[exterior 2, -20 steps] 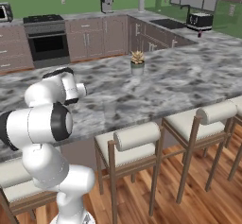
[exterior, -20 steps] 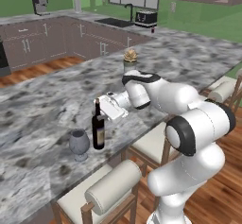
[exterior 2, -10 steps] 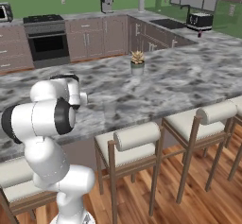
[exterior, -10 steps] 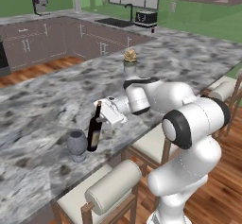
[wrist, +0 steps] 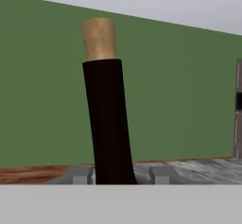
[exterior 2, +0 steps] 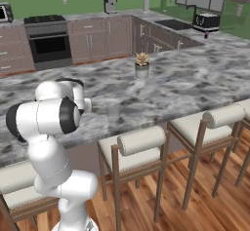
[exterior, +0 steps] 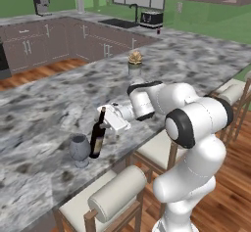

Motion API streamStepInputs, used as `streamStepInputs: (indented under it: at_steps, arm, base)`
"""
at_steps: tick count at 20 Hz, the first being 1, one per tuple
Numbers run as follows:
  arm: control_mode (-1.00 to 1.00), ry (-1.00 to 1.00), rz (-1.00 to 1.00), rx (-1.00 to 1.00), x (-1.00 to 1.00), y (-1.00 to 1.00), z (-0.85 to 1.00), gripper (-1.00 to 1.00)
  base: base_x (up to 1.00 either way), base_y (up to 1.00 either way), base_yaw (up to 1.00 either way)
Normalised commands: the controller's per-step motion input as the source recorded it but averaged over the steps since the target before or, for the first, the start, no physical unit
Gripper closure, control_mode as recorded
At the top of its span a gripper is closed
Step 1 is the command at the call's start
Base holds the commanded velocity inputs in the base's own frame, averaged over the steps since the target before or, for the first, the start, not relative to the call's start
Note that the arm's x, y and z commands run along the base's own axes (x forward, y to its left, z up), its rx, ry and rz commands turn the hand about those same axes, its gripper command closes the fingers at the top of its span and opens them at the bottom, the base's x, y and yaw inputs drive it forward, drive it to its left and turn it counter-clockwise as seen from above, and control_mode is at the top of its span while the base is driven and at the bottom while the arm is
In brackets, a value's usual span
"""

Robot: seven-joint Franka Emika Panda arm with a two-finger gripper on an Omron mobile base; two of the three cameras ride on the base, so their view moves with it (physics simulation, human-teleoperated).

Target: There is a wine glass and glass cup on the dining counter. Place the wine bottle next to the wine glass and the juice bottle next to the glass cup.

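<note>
one wine bottle, one wine glass – four stools, one plant

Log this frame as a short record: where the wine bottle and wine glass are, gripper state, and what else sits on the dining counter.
wine bottle: stands on the dining counter near its front edge, leaning slightly; cork visible in the hand view
wine glass: upright just beside the bottle, on the side away from the arm
gripper: shut on the wine bottle at its neck
other item on counter: small potted plant further along the top
seating: stools along the counter's front edge
placement: bottle is next to the wine glass, not yet released
</note>
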Motion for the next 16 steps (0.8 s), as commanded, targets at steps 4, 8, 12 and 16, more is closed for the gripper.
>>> streamStepInputs:
  at_steps: [4,8,12,16]
  arm:
    - [-1.0,0.0,0.04,-0.01,0.05,0.0,-0.03,1.0]
    - [-1.0,0.0,0.05,-0.05,0.06,0.0,-0.01,1.0]
    - [-1.0,0.0,0.05,-0.09,0.02,-0.01,0.0,1.0]
    - [-1.0,0.0,0.07,-0.1,0.0,-0.05,0.0,1.0]
  base:
    - [0.0,0.0,0.0]
    - [0.0,0.0,0.0]
    - [0.0,0.0,0.0]
    - [0.0,0.0,0.0]
